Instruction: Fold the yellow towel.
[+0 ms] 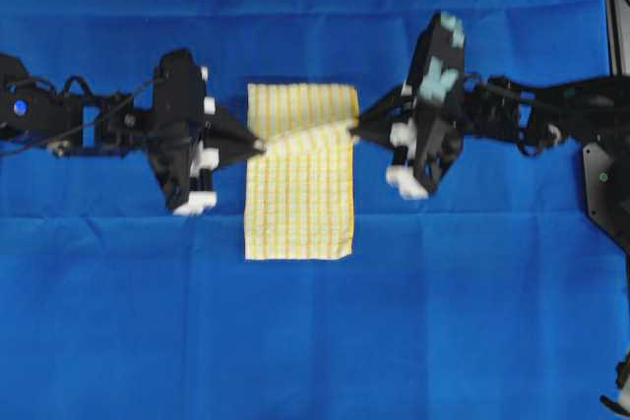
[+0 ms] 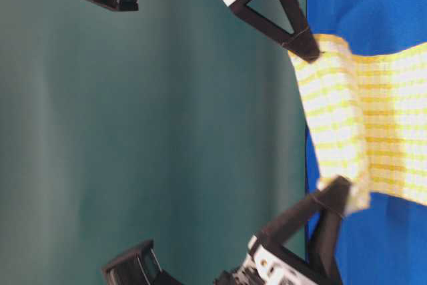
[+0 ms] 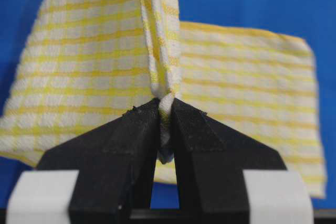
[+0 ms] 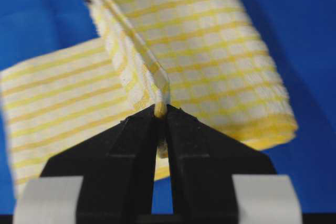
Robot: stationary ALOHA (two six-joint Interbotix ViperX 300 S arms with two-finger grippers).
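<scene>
The yellow towel lies on the blue cloth in the middle of the overhead view, a checked strip running from far to near. A band of it is lifted and stretched between both grippers. My left gripper is shut on the towel's left edge, seen pinched between the black fingers in the left wrist view. My right gripper is shut on the towel's right edge. From table level the lifted part of the towel curves up off the cloth between the two fingertips.
The large blue cloth covers the whole table, with creases near the front. A dark arm base stands at the right edge. A plain green wall fills the table-level background.
</scene>
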